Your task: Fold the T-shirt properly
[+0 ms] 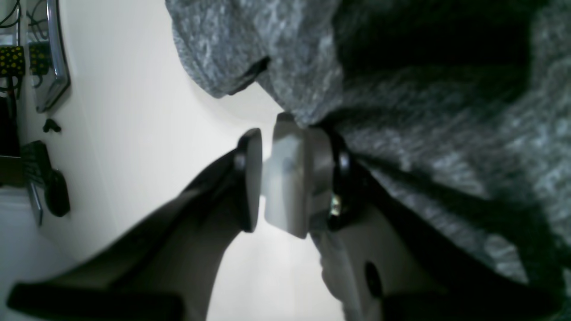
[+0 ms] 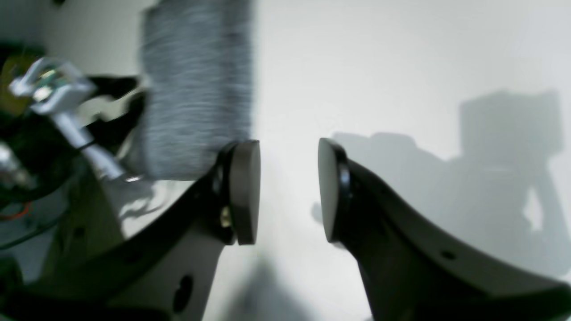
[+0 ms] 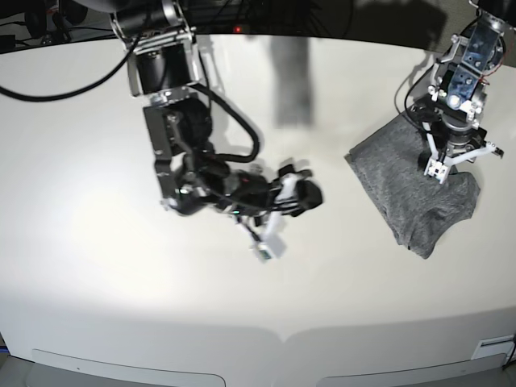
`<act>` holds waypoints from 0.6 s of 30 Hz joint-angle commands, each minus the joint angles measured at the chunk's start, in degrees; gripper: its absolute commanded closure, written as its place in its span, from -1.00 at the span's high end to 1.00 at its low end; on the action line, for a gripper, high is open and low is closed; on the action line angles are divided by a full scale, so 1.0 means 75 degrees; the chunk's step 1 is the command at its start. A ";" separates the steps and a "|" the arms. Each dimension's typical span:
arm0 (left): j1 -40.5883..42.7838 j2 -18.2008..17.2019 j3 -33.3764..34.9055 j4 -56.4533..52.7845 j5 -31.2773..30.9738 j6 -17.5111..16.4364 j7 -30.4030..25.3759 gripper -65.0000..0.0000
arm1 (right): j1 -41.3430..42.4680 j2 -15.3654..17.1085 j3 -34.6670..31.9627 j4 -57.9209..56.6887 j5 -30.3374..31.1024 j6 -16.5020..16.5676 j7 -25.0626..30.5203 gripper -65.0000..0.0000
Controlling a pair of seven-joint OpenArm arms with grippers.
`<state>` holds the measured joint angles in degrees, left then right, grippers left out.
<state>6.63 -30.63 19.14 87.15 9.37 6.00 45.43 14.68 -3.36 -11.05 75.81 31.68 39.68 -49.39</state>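
Observation:
The heather-grey T-shirt (image 3: 403, 189) lies crumpled on the right side of the white table, its lower edge folded over. My left gripper (image 3: 442, 168) points down onto its upper right part. In the left wrist view the T-shirt (image 1: 446, 111) drapes over the outer side of the right finger, and the left gripper (image 1: 266, 174) shows only a slim gap with a pale block in it; what is pinched is unclear. My right gripper (image 2: 289, 191) stands open and empty over bare table, mid-table (image 3: 310, 193), apart from the T-shirt (image 2: 196, 89), which shows blurred behind its left finger.
The white table (image 3: 97, 266) has a curved front edge. Black cables (image 3: 48, 89) and dark gear lie along the far left edge. A dark mouse-like object (image 1: 55, 191) and a metal frame (image 1: 53, 53) sit beyond the table in the left wrist view.

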 commanded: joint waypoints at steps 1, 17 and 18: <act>-0.0038 -0.0105 -0.0044 0.0085 -0.0052 0.0000 0.0117 -0.51 | 0.0254 -0.0143 -0.0201 0.0146 -0.0108 0.0042 0.0309 -0.32; -0.0041 0.0044 -0.0044 0.0128 -0.0055 0.0000 0.0216 -0.51 | 0.0691 -0.0753 -0.2221 -0.2337 -0.2935 0.0042 0.4540 -0.32; -0.0041 0.0090 -0.0044 0.0134 -0.0055 0.0000 0.0204 -0.51 | 0.0734 -0.0753 -0.2311 -0.2678 -0.3124 0.0042 0.4864 -0.32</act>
<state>6.63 -29.65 19.07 87.48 9.41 6.04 46.72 18.61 -8.32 -28.51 54.61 7.49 39.51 -13.61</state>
